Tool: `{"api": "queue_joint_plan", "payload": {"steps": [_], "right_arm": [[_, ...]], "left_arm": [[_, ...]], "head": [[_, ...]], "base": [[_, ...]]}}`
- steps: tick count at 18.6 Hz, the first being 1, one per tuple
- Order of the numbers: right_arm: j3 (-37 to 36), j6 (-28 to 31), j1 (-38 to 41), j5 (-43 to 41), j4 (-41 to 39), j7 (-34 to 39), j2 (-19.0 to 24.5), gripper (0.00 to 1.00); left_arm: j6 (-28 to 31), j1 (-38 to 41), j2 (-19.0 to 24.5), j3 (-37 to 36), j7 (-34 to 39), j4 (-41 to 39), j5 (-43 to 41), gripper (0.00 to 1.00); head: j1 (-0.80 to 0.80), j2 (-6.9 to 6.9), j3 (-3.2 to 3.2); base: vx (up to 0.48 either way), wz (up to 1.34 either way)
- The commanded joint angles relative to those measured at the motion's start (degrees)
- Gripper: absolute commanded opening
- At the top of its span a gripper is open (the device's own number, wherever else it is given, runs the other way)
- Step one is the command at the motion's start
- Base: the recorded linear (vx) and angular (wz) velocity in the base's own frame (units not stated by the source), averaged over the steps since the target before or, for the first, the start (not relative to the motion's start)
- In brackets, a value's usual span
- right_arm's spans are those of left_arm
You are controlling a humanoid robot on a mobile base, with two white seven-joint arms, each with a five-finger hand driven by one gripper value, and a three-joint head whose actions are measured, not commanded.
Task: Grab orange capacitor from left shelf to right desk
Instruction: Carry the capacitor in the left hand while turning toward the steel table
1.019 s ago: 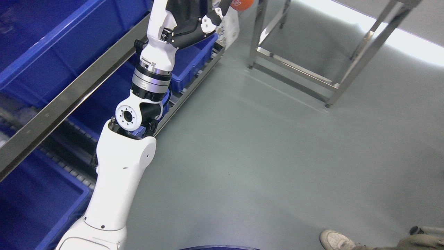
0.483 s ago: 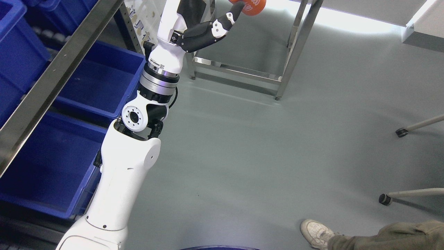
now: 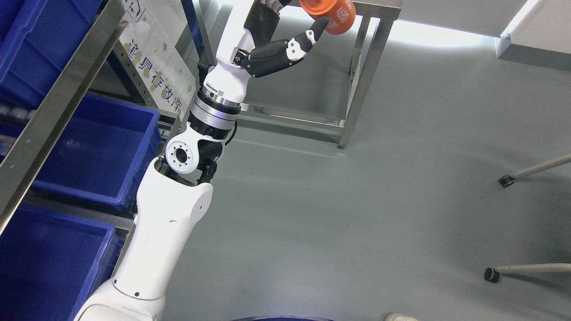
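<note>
The left arm (image 3: 169, 232) rises from the lower left of the head view and reaches up toward the top edge. Its left hand (image 3: 285, 38) grasps the orange capacitor (image 3: 329, 13), with a black and white thumb (image 3: 299, 44) pressed against the underside of the cylinder; the other fingers are cut off by the top edge. The capacitor is held in the air, tilted, with white print on its orange side, and it shows just in front of the top rail of a steel desk frame (image 3: 363, 71), near that frame's front leg. It touches no surface that can be seen.

On the left stands the shelf (image 3: 58, 107), its grey metal rail slanting across the picture. Blue bins (image 3: 96, 147) sit on the shelf below the rail, and a clear label plate (image 3: 154, 73) with printed characters hangs at the shelf's end, beside the forearm. Grey floor (image 3: 357, 214) fills the middle. Two castors (image 3: 490, 273) on thin legs show at the right edge.
</note>
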Motion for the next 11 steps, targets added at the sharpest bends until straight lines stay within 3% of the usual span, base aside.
{"api": "queue_joint_plan", "payload": {"steps": [1,11], "right_arm": [[-0.7,0.0,1.9,0.0,-1.3,0.0,-1.0,1.0],[-0.6,0.0,1.9,0.0,-1.3,0.0,-1.0,1.0]], "left_arm": [[0.2,-0.1,1.0,-3.0,0.0,0.0,0.0,0.03],[2.3,-2.0,1.0,-1.5,-0.1,0.0,0.0,0.02]], "head": [[0.0,0.0,0.0],[0.0,0.0,0.0]], "base": [[0.355,-0.16],[0.376,-0.1]]}}
